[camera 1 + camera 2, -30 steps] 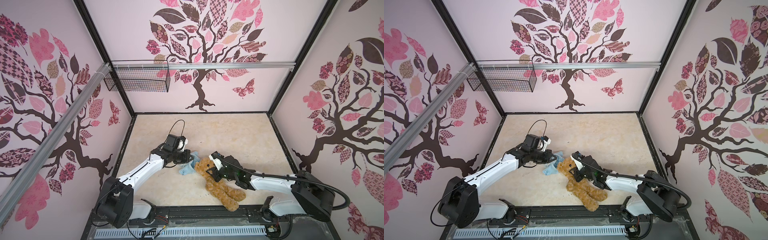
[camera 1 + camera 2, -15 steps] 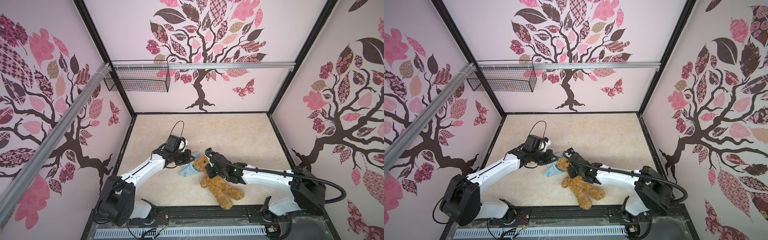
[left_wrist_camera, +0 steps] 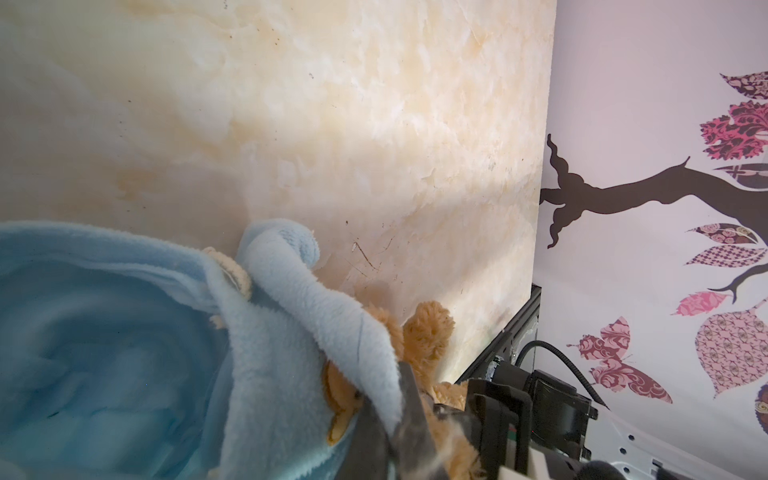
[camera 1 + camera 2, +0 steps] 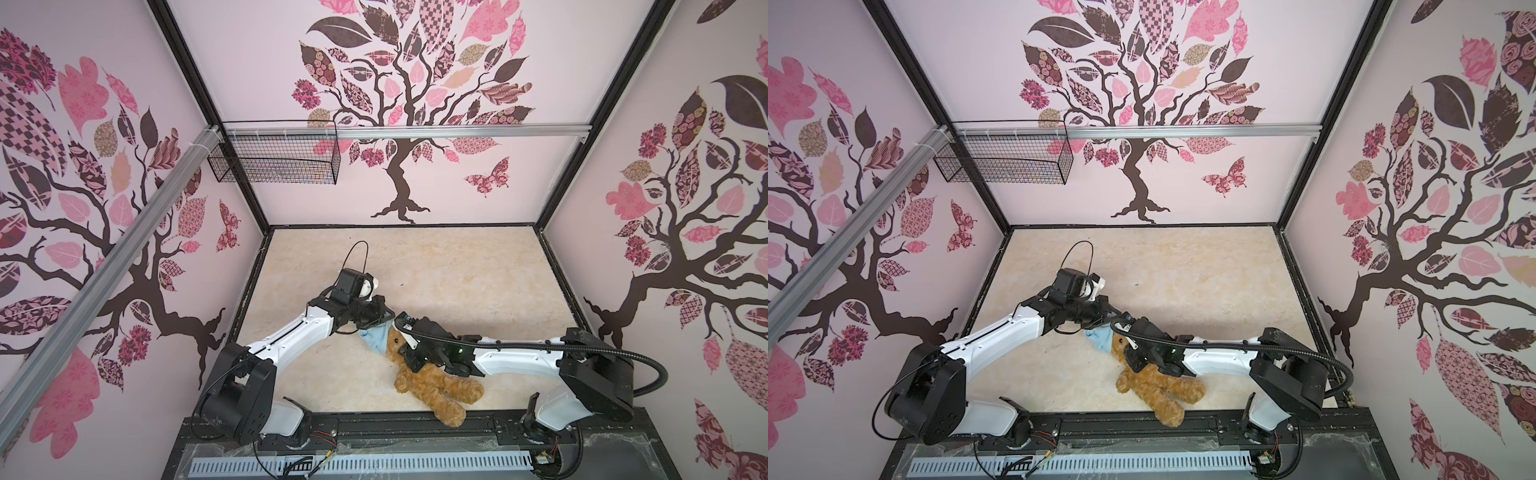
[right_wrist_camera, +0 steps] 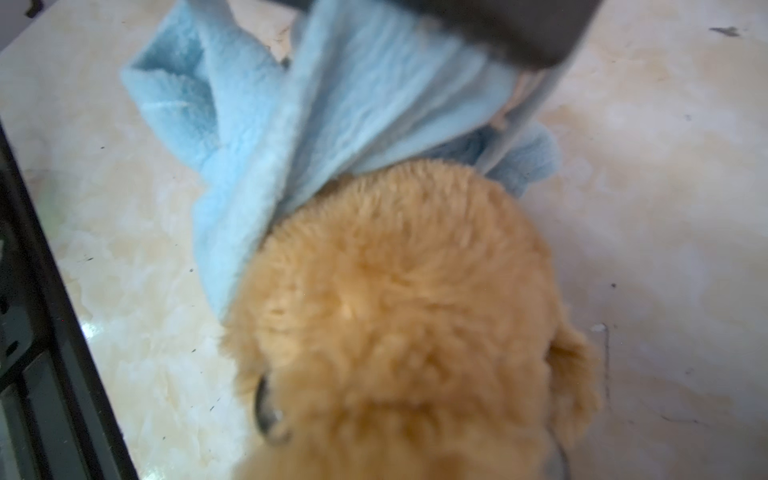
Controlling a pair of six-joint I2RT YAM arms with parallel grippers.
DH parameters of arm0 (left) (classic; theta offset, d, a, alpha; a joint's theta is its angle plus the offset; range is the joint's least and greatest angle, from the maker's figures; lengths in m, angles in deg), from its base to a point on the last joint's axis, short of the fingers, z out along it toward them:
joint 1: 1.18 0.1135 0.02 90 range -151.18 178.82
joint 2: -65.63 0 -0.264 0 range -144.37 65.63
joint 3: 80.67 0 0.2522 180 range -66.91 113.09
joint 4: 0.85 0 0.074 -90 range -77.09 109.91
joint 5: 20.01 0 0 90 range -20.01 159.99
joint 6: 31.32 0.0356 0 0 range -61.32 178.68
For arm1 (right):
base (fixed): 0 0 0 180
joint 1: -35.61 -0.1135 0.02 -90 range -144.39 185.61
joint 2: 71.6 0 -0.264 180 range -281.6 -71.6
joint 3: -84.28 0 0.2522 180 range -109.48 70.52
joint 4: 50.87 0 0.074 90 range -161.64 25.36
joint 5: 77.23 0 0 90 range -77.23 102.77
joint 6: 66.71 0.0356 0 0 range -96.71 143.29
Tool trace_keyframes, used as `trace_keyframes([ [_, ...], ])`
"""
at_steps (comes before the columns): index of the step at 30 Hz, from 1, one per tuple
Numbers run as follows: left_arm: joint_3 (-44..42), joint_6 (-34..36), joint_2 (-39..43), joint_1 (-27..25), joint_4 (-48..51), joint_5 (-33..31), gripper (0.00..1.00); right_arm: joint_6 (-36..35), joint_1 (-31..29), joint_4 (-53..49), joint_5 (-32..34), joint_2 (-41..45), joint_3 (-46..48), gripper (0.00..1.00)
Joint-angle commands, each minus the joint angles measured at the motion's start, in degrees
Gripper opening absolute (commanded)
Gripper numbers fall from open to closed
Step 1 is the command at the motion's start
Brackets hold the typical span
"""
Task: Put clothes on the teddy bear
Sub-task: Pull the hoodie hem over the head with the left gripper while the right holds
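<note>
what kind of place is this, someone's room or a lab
Most likely a robot test cell, not a lived-in room: white robot arms mounted at the front edge of a marble-look tabletop, boxed in by black-framed panels with tree decals, and a wire basket hung from an aluminium bar.

Blurred, edge-cut teddy bear (image 5: pixel 399 332) in right wrist view, its chest out of frame

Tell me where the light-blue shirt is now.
In both top views the light-blue shirt hangs just left of middle, pinched by the left gripper and draped over the teddy bear's head.
</note>
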Motion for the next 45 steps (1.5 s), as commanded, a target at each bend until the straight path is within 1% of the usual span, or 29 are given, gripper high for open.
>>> trace_keyframes([
  [1, -1.7, 1.4, 0.2, -1.0, -5.3, 3.7, 0.0, -2.4, 2.4, 11.2, -10.9, -0.9, 2.4, 0.15],
  [3, -2.7, 2.7, 0.8, -1.8, -6.3, 5.7, 0.0, -1.8, 4.4, 17.2, -14.7, -1.1, 4.3, 0.15],
  [5, -3.8, 3.5, 1.3, -2.4, -7.3, 7.0, 0.0, -1.4, 5.4, 21.2, -16.5, -1.5, 5.4, 0.15],
  [8, -5.6, 2.7, 1.8, -2.6, -9.7, 9.3, 0.01, 0.5, 6.6, 26.9, -18.6, -2.4, 7.1, 0.15],
  [13, -7.8, 2.6, 3.9, -3.9, -11.3, 11.2, 0.1, 4.1, 7.2, 35.0, -17.7, -3.1, 10.0, 0.15],
  [16, -9.4, 1.6, 6.0, -4.8, -11.8, 11.2, 0.16, 5.5, 7.6, 37.4, -16.2, -4.1, 10.7, 0.15],
  [19, -11.4, -0.4, 9.2, -5.4, -13.6, 10.5, 0.21, 7.2, 8.6, 40.0, -16.1, -5.3, 11.2, 0.15],
  [21, -12.5, -0.9, 10.9, -5.8, -14.0, 9.7, 0.27, 7.4, 8.7, 41.5, -16.4, -5.9, 11.4, 0.15],
  [25, -13.6, -1.5, 11.7, -6.1, -14.7, 10.0, 0.32, 8.0, 8.8, 43.5, -17.0, -6.8, 11.6, 0.15],
  [27, -13.9, -1.8, 12.3, -6.1, -14.9, 10.1, 0.36, 7.7, 8.8, 43.7, -16.8, -6.8, 11.7, 0.15],
  [30, -14.0, -1.5, 13.7, -6.1, -14.7, 9.2, 0.44, 6.8, 8.9, 44.5, -17.3, -6.9, 12.3, 0.15],
  [31, -13.6, -1.2, 14.1, -6.0, -14.2, 8.8, 0.46, 6.6, 8.9, 44.8, -17.4, -7.0, 12.6, 0.14],
  [36, -10.5, 2.2, 16.2, -6.0, -8.8, 5.9, 0.55, 4.7, 8.9, 47.2, -18.6, -7.1, 14.5, 0.13],
  [41, -8.4, 4.9, 18.6, -5.9, -3.8, 3.5, 0.6, 1.5, 8.8, 48.3, -19.0, -7.3, 15.7, 0.12],
  [45, -7.2, 5.9, 20.5, -5.4, -1.8, 2.9, 0.64, -2.1, 8.9, 48.5, -18.5, -6.7, 16.6, 0.1],
])
